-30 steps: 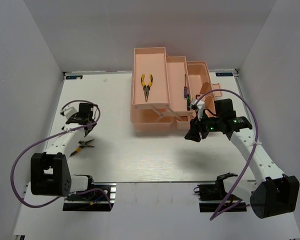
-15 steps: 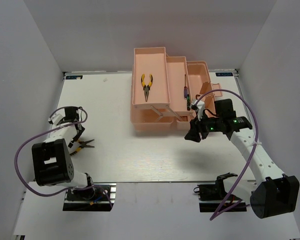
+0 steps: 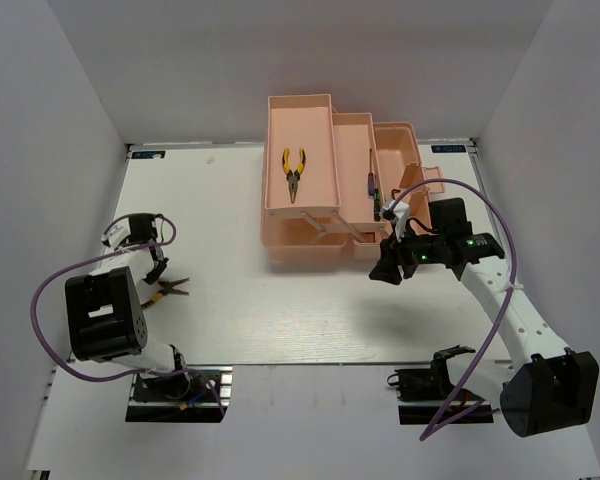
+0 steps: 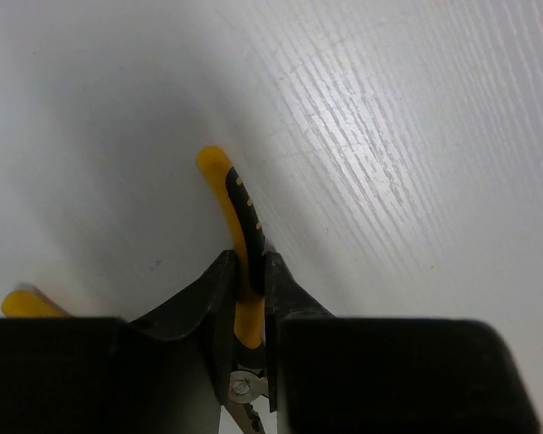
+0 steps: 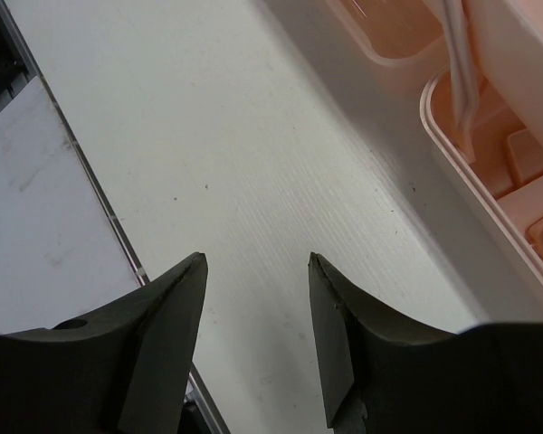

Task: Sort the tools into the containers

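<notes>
- Looking from above, found the left gripper (image 3: 157, 274) down on the yellow-handled pliers (image 3: 176, 289) at the table's (image 3: 260, 310) left side, well apart from the toolbox (image 3: 310, 250). Noted the other yellow-handled pliers (image 3: 294, 174) lying in its far-left tray, and the right gripper (image 3: 388, 268) hovering just in front of it.
- Through the left wrist, saw the left fingers (image 4: 219, 294) pinched on one pliers handle, probably a side grip for lifting.
- Through the right wrist, saw the right fingers (image 5: 167, 307) spread over bare table, holding nothing, probably waiting.
</notes>
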Robot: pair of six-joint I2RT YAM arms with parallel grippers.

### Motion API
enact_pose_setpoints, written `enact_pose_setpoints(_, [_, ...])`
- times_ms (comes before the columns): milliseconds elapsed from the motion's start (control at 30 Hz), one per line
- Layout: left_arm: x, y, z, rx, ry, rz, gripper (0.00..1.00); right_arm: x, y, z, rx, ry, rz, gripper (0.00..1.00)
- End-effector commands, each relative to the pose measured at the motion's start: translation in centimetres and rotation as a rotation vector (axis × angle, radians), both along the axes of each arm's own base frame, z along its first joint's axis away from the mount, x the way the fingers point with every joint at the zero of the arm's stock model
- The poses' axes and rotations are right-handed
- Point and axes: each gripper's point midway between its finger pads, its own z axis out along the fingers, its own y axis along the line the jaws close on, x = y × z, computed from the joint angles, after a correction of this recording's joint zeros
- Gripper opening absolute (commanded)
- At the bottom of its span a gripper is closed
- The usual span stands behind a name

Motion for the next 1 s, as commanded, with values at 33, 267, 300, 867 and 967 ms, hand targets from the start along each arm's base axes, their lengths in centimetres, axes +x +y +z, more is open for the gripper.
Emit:
enact_pose_setpoints(33, [0.9, -1.3, 0.1, -0.053, -0.047, -0.07, 0.14, -0.2, 0.1, 0.9, 0.02, -0.029, 0.013, 0.55])
enact_pose_setpoints(267, [2.4, -3.0, 0.8, -0.112, -0.094, -0.161, 0.0, -0.1, 0.0, 1.0, 0.018, -0.036, 0.009, 0.55])
enact_pose_setpoints(300, [3.4, -3.2, 1.7, -0.123, -0.125, -0.175, 0.0, -0.2, 0.0, 0.9, 0.018, -0.031, 0.01, 0.55])
enact_pose_setpoints(867, [12.5, -14.9, 31.2, -0.146, -0.98, -0.877, 0.0, -0.3, 0.1, 0.6, 0.02, -0.016, 0.024, 0.16])
enact_pose_setpoints(967, [13.1, -18.5, 36.2, -0.226, -1.104, -1.05, 0.0, -0.3, 0.2, 0.4, 0.017, -0.006, 0.025, 0.16])
